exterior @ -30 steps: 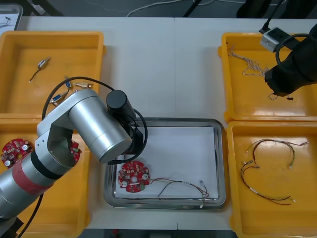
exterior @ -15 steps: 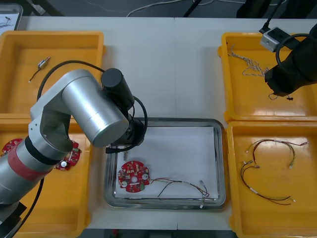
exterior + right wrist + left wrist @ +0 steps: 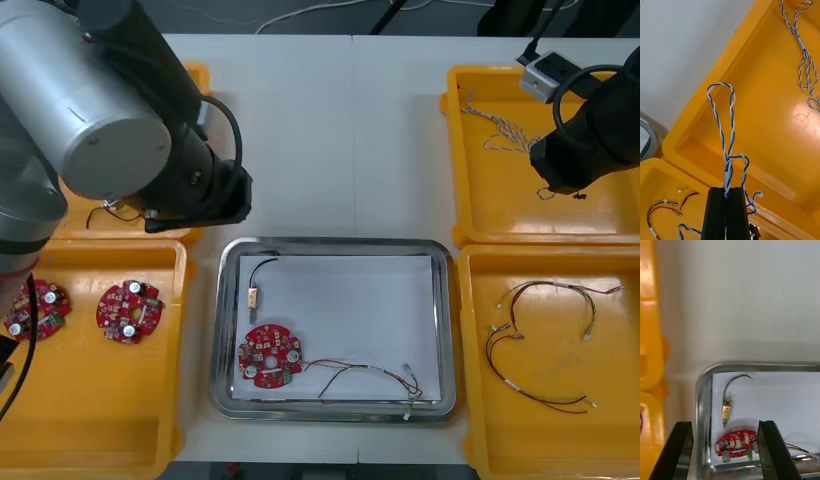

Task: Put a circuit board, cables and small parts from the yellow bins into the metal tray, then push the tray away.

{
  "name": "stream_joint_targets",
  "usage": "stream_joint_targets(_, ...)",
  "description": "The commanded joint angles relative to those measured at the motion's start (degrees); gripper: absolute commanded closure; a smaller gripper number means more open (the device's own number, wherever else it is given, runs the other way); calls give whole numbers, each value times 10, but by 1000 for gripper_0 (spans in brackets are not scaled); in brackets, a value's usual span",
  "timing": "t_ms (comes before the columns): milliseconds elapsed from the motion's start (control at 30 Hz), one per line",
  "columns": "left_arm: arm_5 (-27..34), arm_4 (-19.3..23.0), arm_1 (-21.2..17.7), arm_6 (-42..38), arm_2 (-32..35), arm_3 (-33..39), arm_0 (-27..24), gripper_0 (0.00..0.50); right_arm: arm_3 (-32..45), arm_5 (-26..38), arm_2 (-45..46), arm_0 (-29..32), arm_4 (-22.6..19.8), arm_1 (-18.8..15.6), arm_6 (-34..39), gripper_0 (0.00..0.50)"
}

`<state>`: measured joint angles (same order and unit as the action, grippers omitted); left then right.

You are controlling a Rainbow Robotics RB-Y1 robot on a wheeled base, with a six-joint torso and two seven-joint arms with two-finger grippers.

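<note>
The metal tray (image 3: 330, 243), white inside, holds a round red circuit board (image 3: 268, 355), a red and yellow cable (image 3: 365, 375) and a small metal part on a black wire (image 3: 254, 291). My left arm (image 3: 110, 110) hangs over the table's far left, beside the tray's far left corner. In the left wrist view my left gripper (image 3: 725, 423) is open, with the small metal part (image 3: 726, 411) and the circuit board (image 3: 735, 444) beyond its fingers. My right gripper (image 3: 726, 189) is shut on a twisted blue and white cable (image 3: 727, 123) above the far right yellow bin (image 3: 470, 215).
The near left bin (image 3: 90, 420) holds two circuit boards (image 3: 128, 309). In the near right bin (image 3: 480, 400) lie red and yellow cables (image 3: 540, 345). More twisted cable (image 3: 500, 125) lies in the far right bin. Bare table lies beyond the tray.
My left arm has pulled back from the tray towards the far left, leaving the small metal part with its black wire inside. The right arm has barely moved.
</note>
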<state>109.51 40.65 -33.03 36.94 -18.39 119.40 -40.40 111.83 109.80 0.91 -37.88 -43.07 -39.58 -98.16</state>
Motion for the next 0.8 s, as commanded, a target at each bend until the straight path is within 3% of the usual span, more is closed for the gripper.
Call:
stream_joint_targets(33, 5, 7, -61, 52, 38, 22, -22, 0, 41, 2, -34, -8, -6, -3, 5, 500)
stream_joint_targets(333, 5, 15, -113, 139, 90, -28, -22, 0, 85, 2, -92, -8, -11, 20, -6, 500)
stream_joint_targets(500, 5, 14, -117, 171, 122, -67, -22, 0, 106, -2, -130, -8, -15, 29, -18, 500)
stream_joint_targets(800, -9, -62, -118, 219, 158, -130, -22, 0, 117, -24, -197, -17, -24, 50, -48, 500)
